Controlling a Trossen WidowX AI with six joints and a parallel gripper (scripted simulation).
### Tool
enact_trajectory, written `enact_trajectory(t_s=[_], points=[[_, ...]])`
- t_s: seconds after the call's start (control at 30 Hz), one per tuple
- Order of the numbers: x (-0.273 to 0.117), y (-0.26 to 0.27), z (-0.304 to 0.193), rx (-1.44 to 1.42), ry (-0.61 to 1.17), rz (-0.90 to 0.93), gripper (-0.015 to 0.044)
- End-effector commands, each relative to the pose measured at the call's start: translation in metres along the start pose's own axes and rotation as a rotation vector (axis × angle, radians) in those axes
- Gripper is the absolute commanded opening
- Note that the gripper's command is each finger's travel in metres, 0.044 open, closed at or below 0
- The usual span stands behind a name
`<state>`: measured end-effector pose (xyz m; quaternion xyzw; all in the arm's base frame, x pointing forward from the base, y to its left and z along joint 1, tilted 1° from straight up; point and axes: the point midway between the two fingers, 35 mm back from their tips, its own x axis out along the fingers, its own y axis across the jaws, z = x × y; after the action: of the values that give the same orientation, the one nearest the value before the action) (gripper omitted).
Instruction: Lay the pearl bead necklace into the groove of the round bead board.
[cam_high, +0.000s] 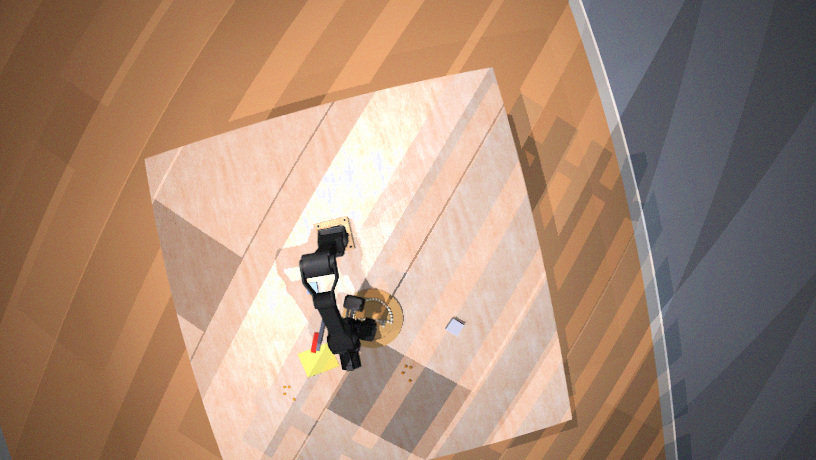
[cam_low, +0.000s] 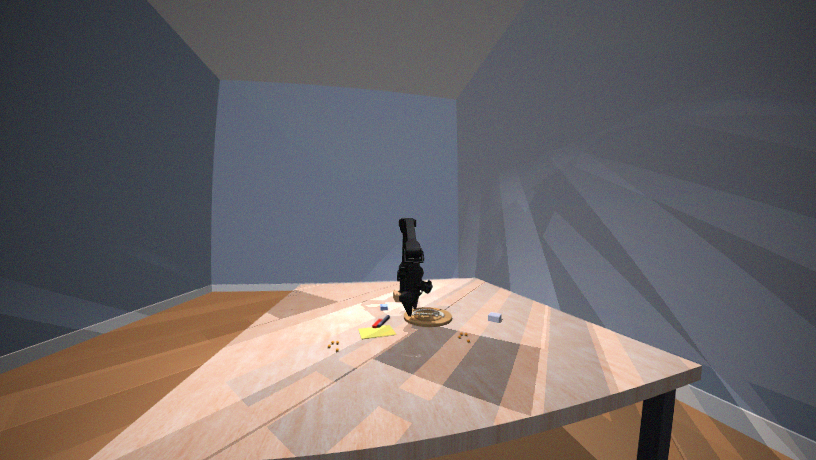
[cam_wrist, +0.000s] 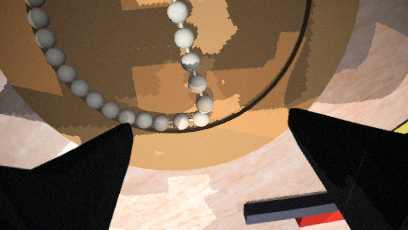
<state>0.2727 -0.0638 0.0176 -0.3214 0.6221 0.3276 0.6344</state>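
The round bead board (cam_high: 398, 317) (cam_low: 448, 318) (cam_wrist: 180, 152) lies on the table. The pearl necklace (cam_high: 390, 310) (cam_wrist: 95, 99) is on it. In the wrist view its beads follow the groove along the left and bottom, then turn sharply at the bottom and run up across the board's inside. The dark groove (cam_wrist: 270, 93) at the right shows no beads in the wrist view. My gripper (cam_wrist: 211, 123) (cam_low: 410, 313) is open, its fingers wide apart at the board's near edge, with the necklace's bend between and just beyond the tips. Nothing is held. The arm hides part of the board in the top view.
A yellow sheet (cam_high: 311, 363) (cam_low: 376, 332) lies beside the board, with a red and dark pen-like object (cam_high: 315, 342) (cam_low: 377, 322) near it. A pale block (cam_high: 455, 326) (cam_low: 494, 317), a blue block (cam_low: 384, 307) and small orange beads (cam_high: 406, 373) (cam_low: 333, 345) lie around.
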Motion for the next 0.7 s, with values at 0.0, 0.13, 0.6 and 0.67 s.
enact_trajectory(t_s=[0.0, 0.13, 0.6, 0.67], points=[[-0.0004, 0.0002, -0.0005, -0.003, 0.003, 0.001, 0.044], [-0.0004, 0.0002, -0.0005, -0.003, 0.003, 0.001, 0.044], [-0.0004, 0.0002, -0.0005, -0.003, 0.003, 0.001, 0.044], [-0.0045, 0.0003, 0.001, -0.007, 0.003, 0.001, 0.0387]])
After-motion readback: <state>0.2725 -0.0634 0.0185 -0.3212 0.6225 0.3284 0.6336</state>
